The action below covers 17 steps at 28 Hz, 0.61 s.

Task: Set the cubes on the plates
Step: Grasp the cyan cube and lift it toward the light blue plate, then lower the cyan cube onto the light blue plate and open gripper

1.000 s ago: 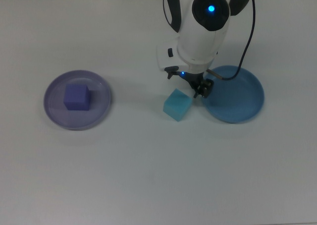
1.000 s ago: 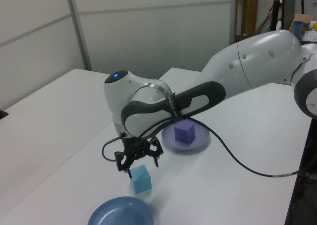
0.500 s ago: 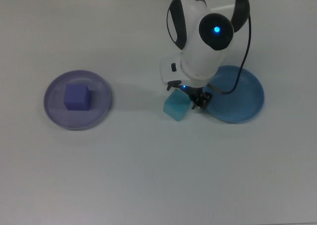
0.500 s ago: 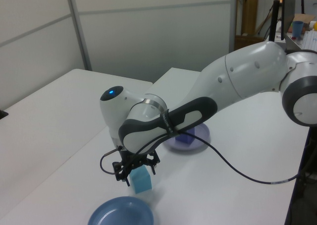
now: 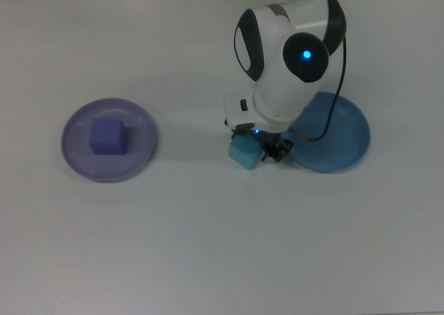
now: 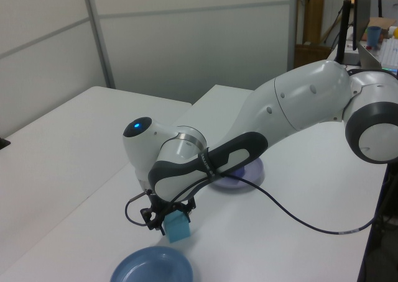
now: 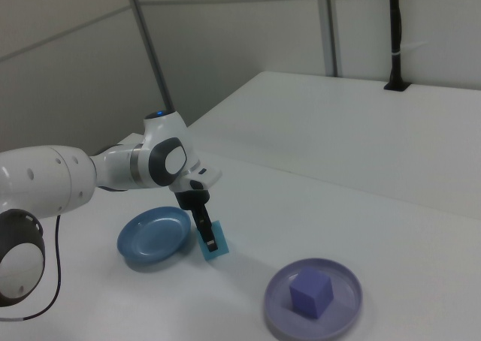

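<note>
You have the hand (image 5: 262, 150) down around the turquoise cube (image 5: 243, 152), a finger on each side, spread and not visibly pinching it; the cube sits on the white counter (image 5: 208, 245), just beside the rim of the blue plate (image 5: 340, 141) on the top view's left, with a thin gap between them; the plate's bare floor offers open room; the counter's near half is wide and free. The violet cube (image 5: 107, 135) rests in the lavender plate (image 5: 76, 155), well apart on the top view's left. The right view shows one dark finger (image 7: 208, 232) against the turquoise cube's face; the left view hides most of the lavender plate (image 6: 245, 177) behind the arm's forearm (image 6: 205, 164). Pale partition walls (image 6: 186, 33) enclose the counter.
</note>
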Each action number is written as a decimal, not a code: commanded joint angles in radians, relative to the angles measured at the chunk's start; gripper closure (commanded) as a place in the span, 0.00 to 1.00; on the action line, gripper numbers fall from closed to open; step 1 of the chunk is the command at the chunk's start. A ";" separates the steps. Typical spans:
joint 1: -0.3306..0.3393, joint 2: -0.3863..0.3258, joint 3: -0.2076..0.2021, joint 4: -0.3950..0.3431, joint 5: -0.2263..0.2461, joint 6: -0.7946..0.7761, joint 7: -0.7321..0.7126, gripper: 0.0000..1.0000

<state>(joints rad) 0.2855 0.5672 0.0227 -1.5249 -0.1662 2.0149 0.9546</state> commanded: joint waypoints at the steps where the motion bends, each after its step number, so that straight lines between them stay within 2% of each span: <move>1: 0.007 0.000 -0.001 0.034 -0.016 0.001 0.004 1.00; 8: 0.007 -0.061 0.003 0.048 -0.007 -0.037 -0.042 1.00; 9: 0.007 -0.064 0.014 0.049 -0.009 -0.054 -0.056 1.00; 10: 0.007 -0.069 0.047 0.052 -0.012 -0.091 -0.086 1.00; 11: 0.006 -0.070 0.061 0.058 -0.010 -0.105 -0.097 1.00; 14: 0.007 -0.072 0.086 0.069 -0.009 -0.130 -0.115 1.00; 15: 0.017 -0.070 0.110 0.069 -0.012 -0.139 -0.129 1.00; 17: 0.043 -0.069 0.123 0.069 -0.012 -0.143 -0.137 1.00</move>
<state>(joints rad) 0.2932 0.5098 0.1034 -1.4491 -0.1662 1.9075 0.8610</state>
